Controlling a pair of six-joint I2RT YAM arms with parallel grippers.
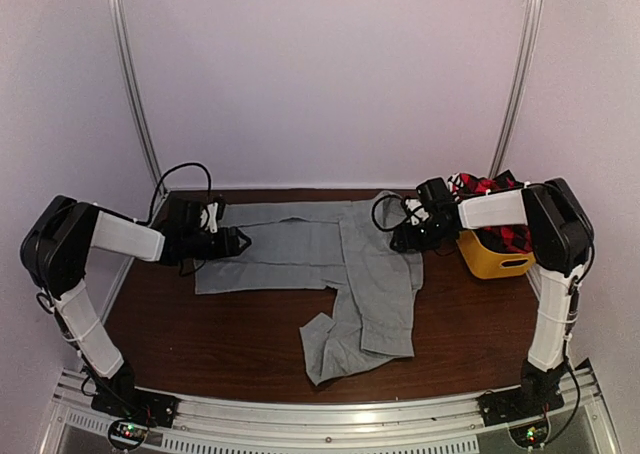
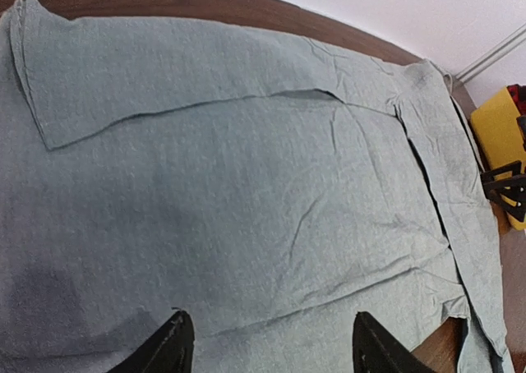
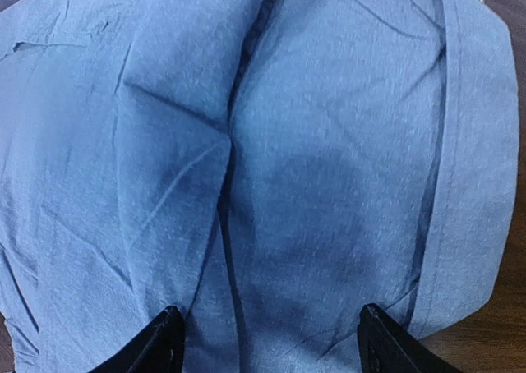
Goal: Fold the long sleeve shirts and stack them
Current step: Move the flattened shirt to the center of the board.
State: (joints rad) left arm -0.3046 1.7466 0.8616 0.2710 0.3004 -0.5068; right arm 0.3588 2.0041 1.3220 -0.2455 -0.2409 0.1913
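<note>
A light-grey long sleeve shirt (image 1: 340,264) lies spread on the brown table (image 1: 220,334), one part hanging toward the front. My left gripper (image 1: 240,242) hovers open at the shirt's left edge; in the left wrist view its black fingertips (image 2: 168,348) stand wide apart over flat grey cloth (image 2: 246,217), holding nothing. My right gripper (image 1: 405,236) is open at the shirt's right back corner; in the right wrist view its fingertips (image 3: 160,344) straddle creased cloth (image 3: 329,184) without gripping it. A red-and-black plaid shirt (image 1: 490,189) sits in the yellow tub (image 1: 490,259).
The yellow tub stands at the back right of the table, right beside my right forearm; it also shows in the left wrist view as a yellow tub (image 2: 497,143). White walls and metal posts (image 1: 130,84) close in the back. Bare brown wood (image 3: 493,340) shows by the shirt's edge.
</note>
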